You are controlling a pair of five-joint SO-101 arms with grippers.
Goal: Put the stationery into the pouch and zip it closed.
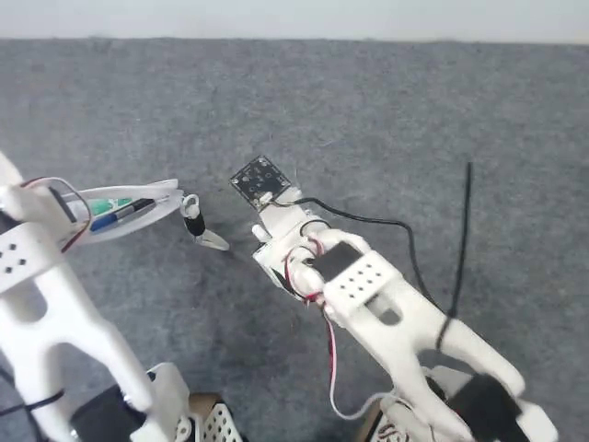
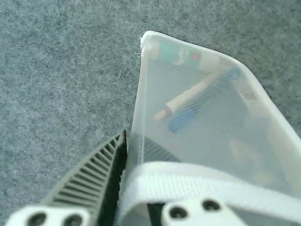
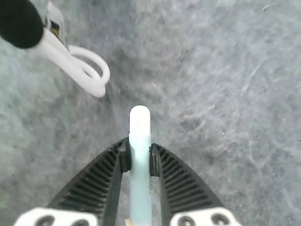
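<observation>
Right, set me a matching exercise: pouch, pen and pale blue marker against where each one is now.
Things:
1. pouch
2. pen
3. pale blue marker

Places:
A. pinched in the right end effector
B. held by the left end effector
C. inside the pouch

Pairs: 1-B, 2-C, 3-A

I read the left arm (image 1: 55,304) raised, left gripper (image 2: 134,150) clamped on the pouch (image 2: 197,122). The right arm (image 1: 396,308) extends forward and low, right gripper (image 3: 139,146) clamped on a pale blue marker.
</observation>
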